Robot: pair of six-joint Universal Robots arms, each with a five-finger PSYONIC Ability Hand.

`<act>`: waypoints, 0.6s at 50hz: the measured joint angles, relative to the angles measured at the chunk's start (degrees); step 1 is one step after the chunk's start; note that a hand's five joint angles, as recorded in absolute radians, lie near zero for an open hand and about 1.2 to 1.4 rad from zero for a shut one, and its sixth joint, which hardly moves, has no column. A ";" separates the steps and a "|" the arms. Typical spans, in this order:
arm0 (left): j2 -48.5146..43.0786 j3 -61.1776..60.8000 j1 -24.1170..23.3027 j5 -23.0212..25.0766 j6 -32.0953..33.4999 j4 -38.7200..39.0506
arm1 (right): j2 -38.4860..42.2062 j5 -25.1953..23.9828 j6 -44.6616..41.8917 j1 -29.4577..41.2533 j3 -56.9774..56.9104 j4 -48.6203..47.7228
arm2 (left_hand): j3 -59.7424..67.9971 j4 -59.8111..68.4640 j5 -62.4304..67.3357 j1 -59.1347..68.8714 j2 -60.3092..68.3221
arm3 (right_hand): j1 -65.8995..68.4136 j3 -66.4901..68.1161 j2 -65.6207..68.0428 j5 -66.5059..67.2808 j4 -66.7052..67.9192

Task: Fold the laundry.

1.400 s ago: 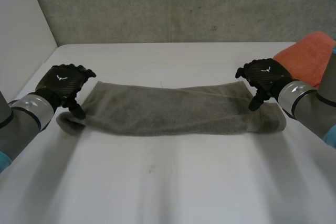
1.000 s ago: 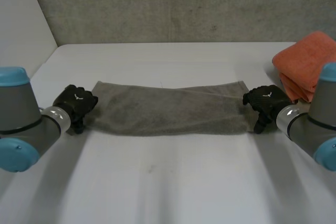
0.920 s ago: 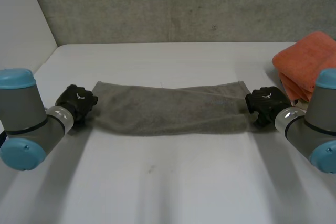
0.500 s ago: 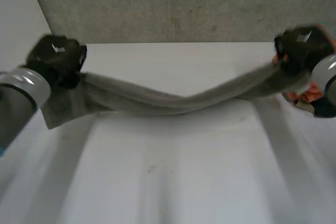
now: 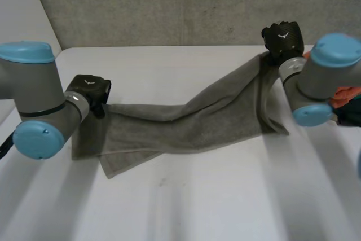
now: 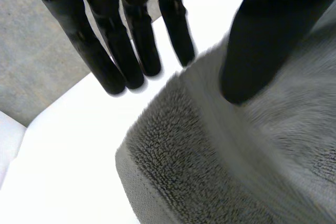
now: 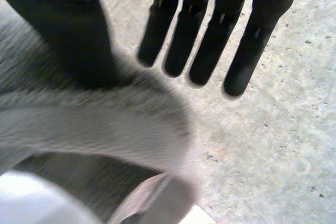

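Note:
A grey towel [image 5: 192, 119] lies in a long band across the white table [image 5: 197, 201]. Its right end rises to my right hand [image 5: 284, 36], which is held high at the back right. In the right wrist view that hand [image 7: 205, 35] has straight fingers, and the towel [image 7: 105, 124] hangs by its thumb with no pinch. My left hand [image 5: 89, 86] is low at the towel's left end, which lies doubled over on the table. In the left wrist view, this hand [image 6: 131, 40] has straight fingers past the towel's edge [image 6: 220, 171], thumb resting on the pile.
An orange folded cloth [image 5: 345, 95] sits at the table's right edge, mostly behind my right arm. A grey wall runs along the back of the table. A white side wall stands at the left.
Both hands closed on the towel's ends and lifted it. The left end has since come down, the right hand has swung up and back, and both hands' fingers have straightened.

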 measured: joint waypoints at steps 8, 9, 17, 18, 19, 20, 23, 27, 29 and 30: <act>1.31 2.72 -0.68 -1.18 -3.37 -0.96 | 3.86 3.76 -2.26 1.84 -1.86 -6.35 | -40.02 -40.68 -38.98 -38.62 -38.96 | -33.65 -37.17 -35.16 -36.01 -37.12; 2.17 2.42 -0.64 -1.35 -3.56 -0.77 | 3.14 3.85 -2.38 1.79 -1.49 -5.78 | -40.02 -40.68 -38.98 -38.62 -38.96 | -33.65 -37.17 -35.16 -36.01 -37.12; 11.32 -5.43 0.40 -0.46 -1.12 2.54 | -7.79 0.96 -3.94 -0.43 5.92 7.11 | -40.02 -40.68 -38.98 -38.62 -38.96 | -33.65 -37.17 -35.16 -36.01 -37.12; 13.16 -8.16 0.73 0.38 0.73 3.26 | -10.24 -0.72 -5.39 -1.08 8.30 10.91 | -40.02 -40.68 -38.98 -38.62 -38.96 | -33.65 -37.17 -35.16 -36.01 -37.12; 14.30 -10.12 0.99 1.04 2.24 3.75 | -11.66 -1.87 -6.64 -1.51 9.87 13.20 | -40.03 -40.68 -38.98 -38.62 -38.96 | -33.65 -37.17 -35.16 -36.01 -37.12; 15.10 -11.61 1.21 1.57 3.47 4.09 | -12.88 -3.04 -8.04 -1.93 11.37 15.24 | -40.02 -40.68 -38.98 -38.62 -38.96 | -33.65 -37.17 -35.16 -36.01 -37.12; 17.70 -17.37 2.33 3.74 8.65 5.47 | -16.51 -7.27 -14.49 -3.59 16.82 21.17 | -40.02 -40.68 -38.98 -38.62 -38.96 | -33.65 -37.17 -35.16 -36.01 -37.12; 19.94 -23.33 4.18 6.39 14.18 7.11 | -19.47 -12.02 -23.69 -5.80 22.80 24.95 | -40.02 -40.68 -38.98 -38.62 -38.96 | -33.24 -36.13 -34.25 -35.14 -36.58; 20.91 -25.85 5.29 7.86 16.24 7.87 | -20.57 -14.37 -29.26 -7.03 26.00 25.84 | -40.02 -40.68 -38.98 -38.62 -38.96 | -31.82 -34.10 -32.18 -33.23 -34.91; 21.34 -26.98 5.89 8.67 17.00 8.20 | -20.94 -15.50 -32.03 -7.63 27.61 25.97 | -40.02 -40.68 -38.98 -38.62 -38.96 | -30.49 -32.81 -30.85 -31.97 -33.62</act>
